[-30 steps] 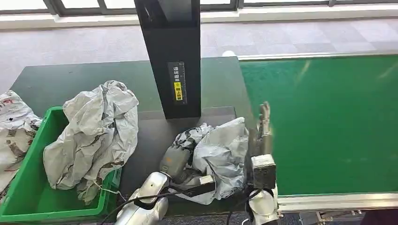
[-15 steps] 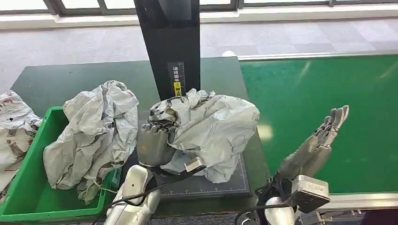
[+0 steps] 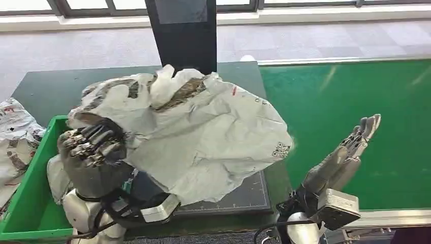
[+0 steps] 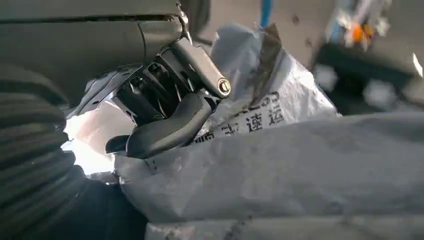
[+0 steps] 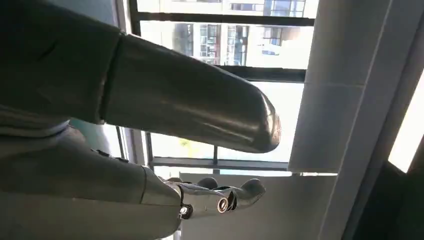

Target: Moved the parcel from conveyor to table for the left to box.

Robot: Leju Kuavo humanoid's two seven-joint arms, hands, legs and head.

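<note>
While the left hand (image 3: 91, 152) clutches the crumpled grey plastic mailer parcel (image 3: 203, 132) at centre frame, fingers curled into its edge at lower left, the bag hangs lifted above the dark flat platform (image 3: 244, 195) and table, apparently in carriage toward the green plastic crate (image 3: 25, 198) at the left edge, where a second crumpled grey bag (image 3: 56, 178) already lies. Right hand (image 3: 345, 152), lower right: empty, fingers straight and pressed close together, raised over the green conveyor belt (image 3: 356, 101), seemingly withdrawn to leave the left its work. Black upright post (image 3: 185, 30), top centre, behind the parcel.
</note>
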